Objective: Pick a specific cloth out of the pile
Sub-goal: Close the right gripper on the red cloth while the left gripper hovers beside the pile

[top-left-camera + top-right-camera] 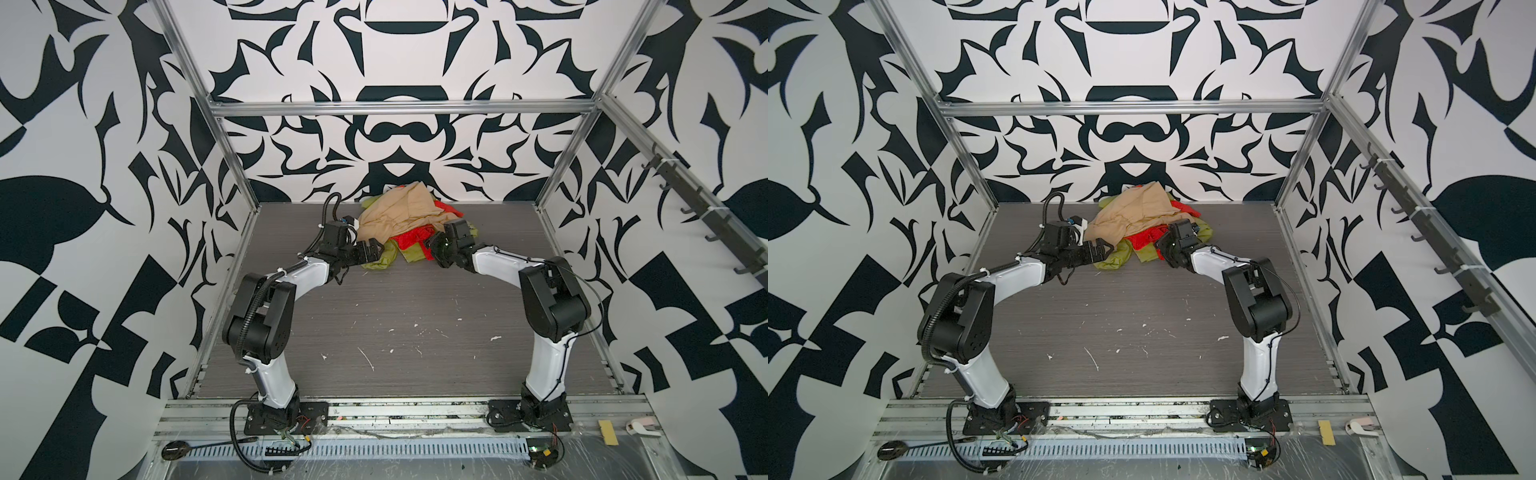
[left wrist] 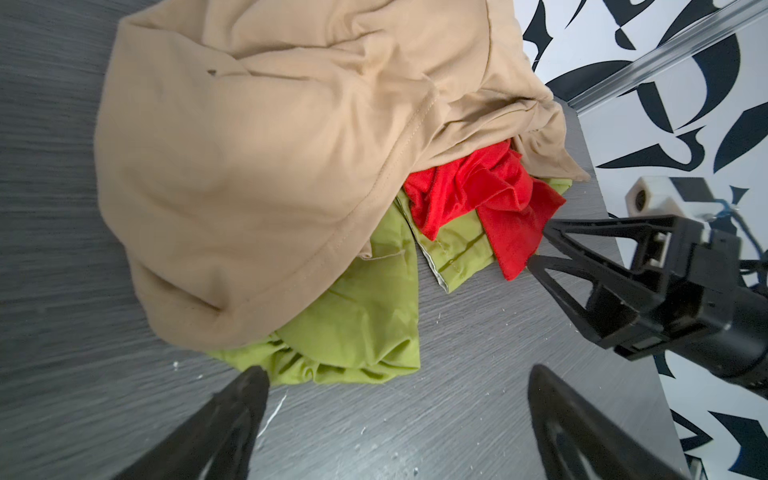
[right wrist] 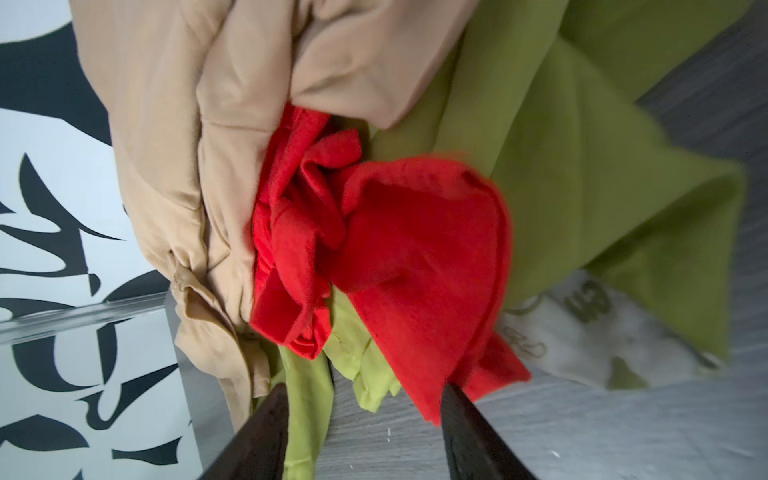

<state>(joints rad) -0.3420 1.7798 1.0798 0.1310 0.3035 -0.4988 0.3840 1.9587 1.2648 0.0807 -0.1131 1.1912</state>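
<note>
Right end effector, red cloth at tips

L end effector wide, R narrower

Red cloth, tan cloth, green cloth, grey table

- Bright, even, diffuse light in every view; only faint, soft shadows on the table under my arms.
- Both top views bow the frame bars outward near the edges.
- Right wrist view: the cloth is smeared by blur, and my right gripper shows as dark, unfocused wedges.
- Left wrist view: sharp mid-frame, streaky at one side.
</note>
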